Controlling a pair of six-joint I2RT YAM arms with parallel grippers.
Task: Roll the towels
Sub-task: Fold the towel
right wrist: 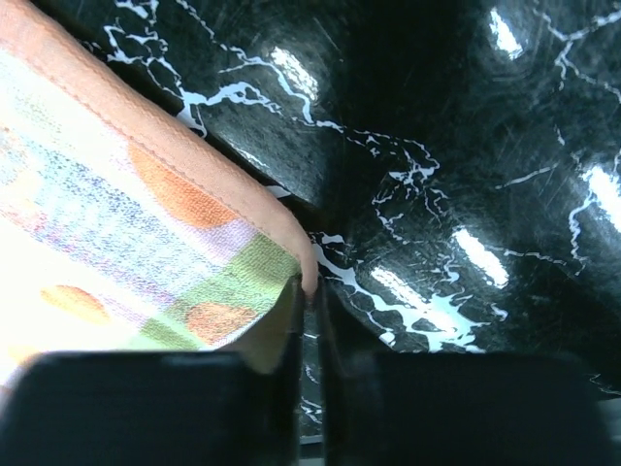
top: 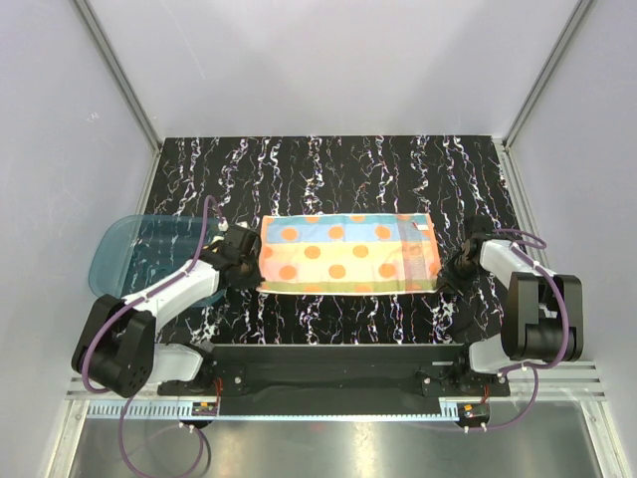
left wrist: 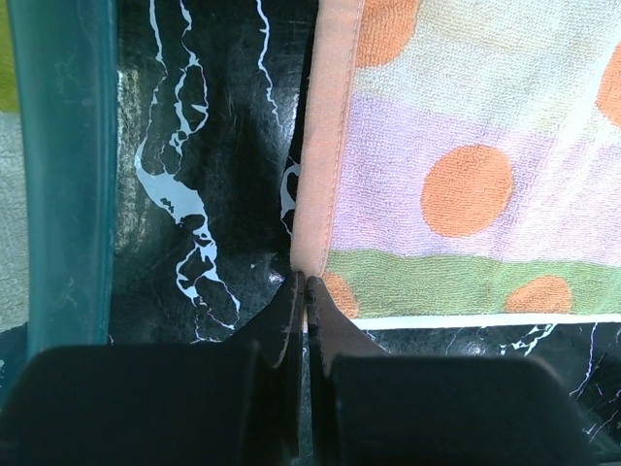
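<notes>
Tabletop (top: pixel 328 169): black marble-look surface with white veins, boxed in by pale walls (top: pixel 328 60); every place below is given against the towel (top: pixel 343 254).
Left gripper (left wrist: pixel 302 291): at the towel's near-left corner, jaws pressed together, their tips touching the orange hem. Whether any cloth is nipped between them I cannot tell.
Right gripper (right wrist: pixel 312 301): at the towel's near-right corner, jaws almost together with a thin slit between. The corner curls up against one finger; whether it is clamped I cannot tell.
Towel: orange dots on blue, yellow and green bands, spread flat with its long side running between the two grippers. It is not yet rolled.
Tray (top: pixel 129 249): translucent blue plastic, just left of the towel, partly under the left arm.
Far side: bare marble beyond the towel's far edge.
Risk: if only one corner is truly caught, lifting would probably skew the near edge and start a crooked roll. A thin pinch on the hem could slip free, and the left arm may nudge the tray.
</notes>
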